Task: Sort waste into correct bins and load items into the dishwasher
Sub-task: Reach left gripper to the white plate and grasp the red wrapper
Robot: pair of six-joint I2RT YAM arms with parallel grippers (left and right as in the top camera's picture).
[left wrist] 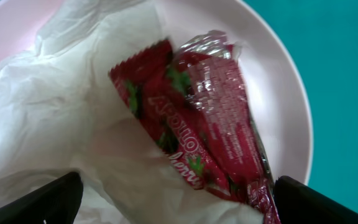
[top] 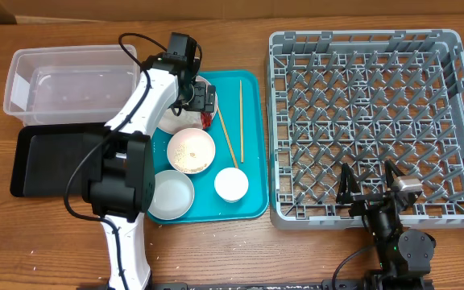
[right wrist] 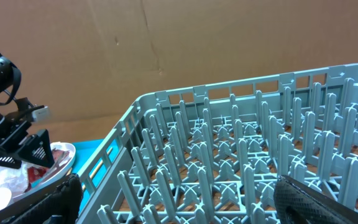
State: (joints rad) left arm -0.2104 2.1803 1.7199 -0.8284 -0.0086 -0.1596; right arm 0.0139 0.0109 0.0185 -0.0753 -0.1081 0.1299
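- While the left gripper point(top: 203, 98) hangs over the pale pink plate point(left wrist: 281, 93) with its jaws spread wide and nothing held, I note that the plate sits at 11 o'clock on the teal tray point(top: 252, 161).
- On the plate, the crumpled white napkin point(left wrist: 55, 112) fills the 9 o'clock side. The red wrapper point(left wrist: 197, 124) lies on top of it, running from centre toward 5 o'clock.
- Wrapper, my judgement: nearly weightless, thin glossy film, crinkly and slippery, so likely to slide out of a loose pinch. I'd pinch it across its narrow width at mid-body (a napkin fold caught along with it would mix the waste).
- Napkin: soft, light and compressible. Any raised fold should do.
- Plate beneath: rigid, smooth, probably breakable, so no hard push downward.
- Right gripper point(top: 369, 187): also open and empty, at the 6 o'clock edge of the grey dish rack point(top: 457, 40).
- Clear tub point(top: 22, 80) and black tray point(top: 47, 161) lie at 9 o'clock of the teal tray.
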